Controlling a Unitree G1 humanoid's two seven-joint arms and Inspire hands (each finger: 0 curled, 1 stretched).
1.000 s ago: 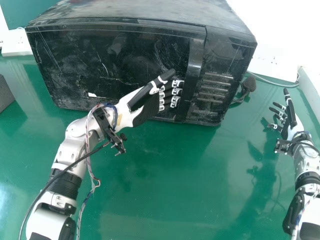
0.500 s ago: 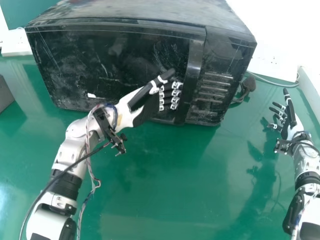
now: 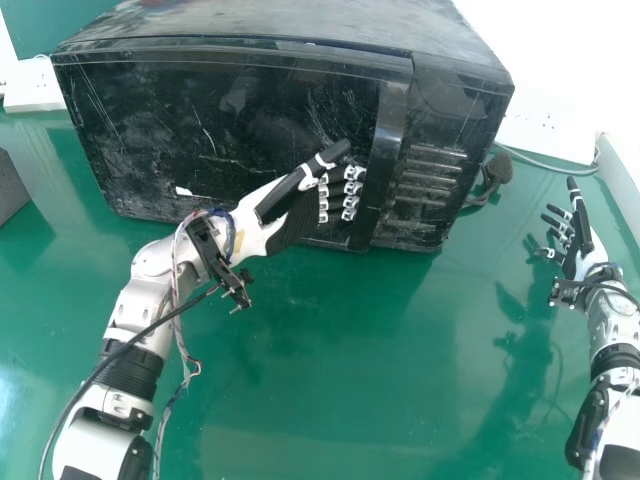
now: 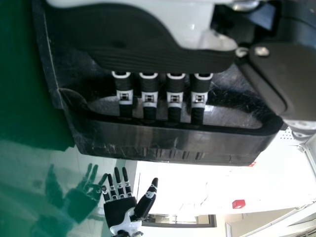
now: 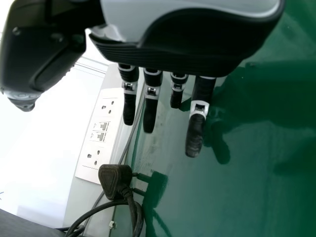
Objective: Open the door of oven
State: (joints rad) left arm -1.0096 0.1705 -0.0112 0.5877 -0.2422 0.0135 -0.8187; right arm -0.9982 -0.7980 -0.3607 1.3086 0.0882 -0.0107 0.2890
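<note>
Oven door (image 3: pixel 230 125): rigid, probably slick, latch might be stiff, so hook your pull behind the handle (image 3: pixel 388 130)
Door looks: glossy black, pretty scratched up, seems closed
Oven (image 3: pixel 300 20): right in front of you on the green bench (image 3: pixel 330 350)
Left hand (image 3: pixel 285 210): fingers mostly straight, tips tucked behind the handle; can't tell how firmly
Right hand (image 3: pixel 580 248): idle, open, off right
</note>
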